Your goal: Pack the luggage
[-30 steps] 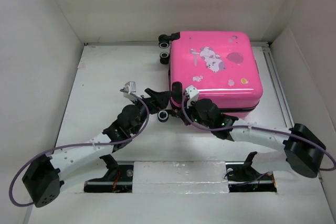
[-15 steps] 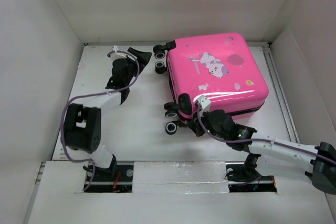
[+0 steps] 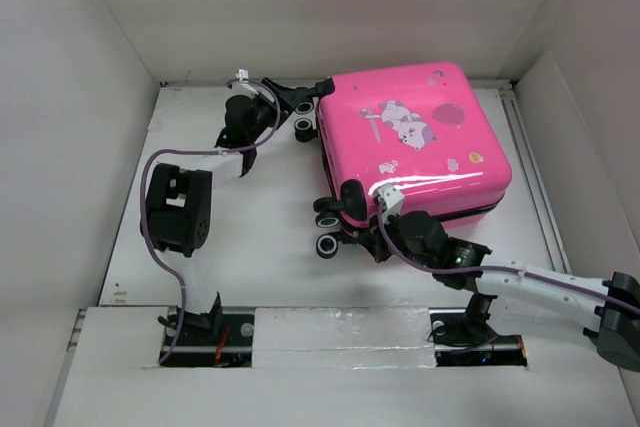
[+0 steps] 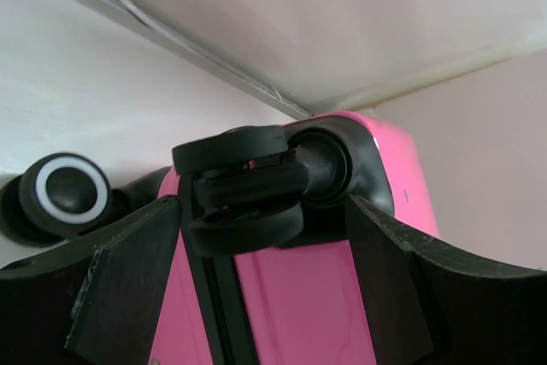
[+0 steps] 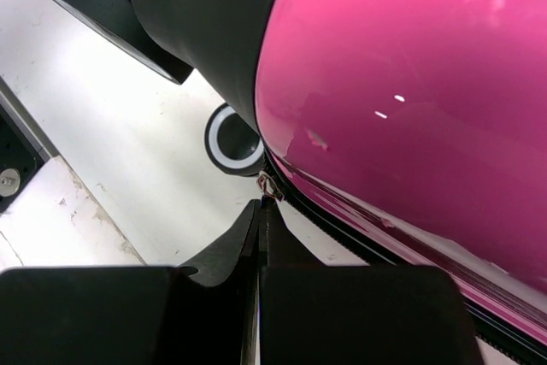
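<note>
A: right tool [image 5: 261, 215] status?
B: fingers pressed together, tips at the zipper pull [image 5: 267, 185] on the near-left corner seam. can't tell if it's pinched.
A: luggage [image 3: 420, 137]?
B: closed, flat on the desk [image 3: 250, 217], right of centre, wheels facing left.
A: left tool [image 4: 263, 207]?
B: spread, straddling the far-corner wheel [image 4: 239, 185].

One suitcase [image 3: 420, 137] sits on one surface [image 3: 250, 217]. It shows four wheels [image 3: 327, 245], two at its far corner and two at its near corner. There are two arms [image 3: 540, 282], with the left end effector [image 3: 300, 97] and the right end effector [image 3: 368, 237]. Several stickers [image 3: 405, 122] show, some too small to count surely.
</note>
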Controlling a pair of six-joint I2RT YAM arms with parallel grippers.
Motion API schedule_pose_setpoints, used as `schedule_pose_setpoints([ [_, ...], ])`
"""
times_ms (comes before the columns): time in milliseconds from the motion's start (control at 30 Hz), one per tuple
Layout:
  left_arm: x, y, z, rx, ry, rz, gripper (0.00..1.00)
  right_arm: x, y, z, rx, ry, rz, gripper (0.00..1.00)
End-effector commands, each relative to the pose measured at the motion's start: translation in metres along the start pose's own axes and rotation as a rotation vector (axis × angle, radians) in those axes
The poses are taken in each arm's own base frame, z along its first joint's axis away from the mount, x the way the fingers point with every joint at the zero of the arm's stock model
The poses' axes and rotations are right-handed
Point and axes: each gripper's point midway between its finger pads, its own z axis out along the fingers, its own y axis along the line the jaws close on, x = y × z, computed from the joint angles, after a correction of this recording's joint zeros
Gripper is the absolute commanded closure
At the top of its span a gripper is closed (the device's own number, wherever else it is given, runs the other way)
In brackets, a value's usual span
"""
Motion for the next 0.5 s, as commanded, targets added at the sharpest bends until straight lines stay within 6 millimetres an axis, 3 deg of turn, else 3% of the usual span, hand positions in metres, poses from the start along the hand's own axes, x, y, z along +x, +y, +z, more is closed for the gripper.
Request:
schedule_pose_setpoints([
  [0,-0.009,-0.038,0.007,0.141,-0.017,0.052,0.28,-0.053,0.051,-0.009,-0.200,-0.179,0.034,1.00],
  [267,0.010,-0.028,0.010,0.145,0.034,0.026,0.39,-0.052,0.049,-0.005,-0.186,-0.177,0.026,1.00],
  [467,0.009,-0.031,0.013,0.165,0.034,0.032,0.42,-0.057,0.047,-0.005,-0.172,-0.193,0.020,1.00],
])
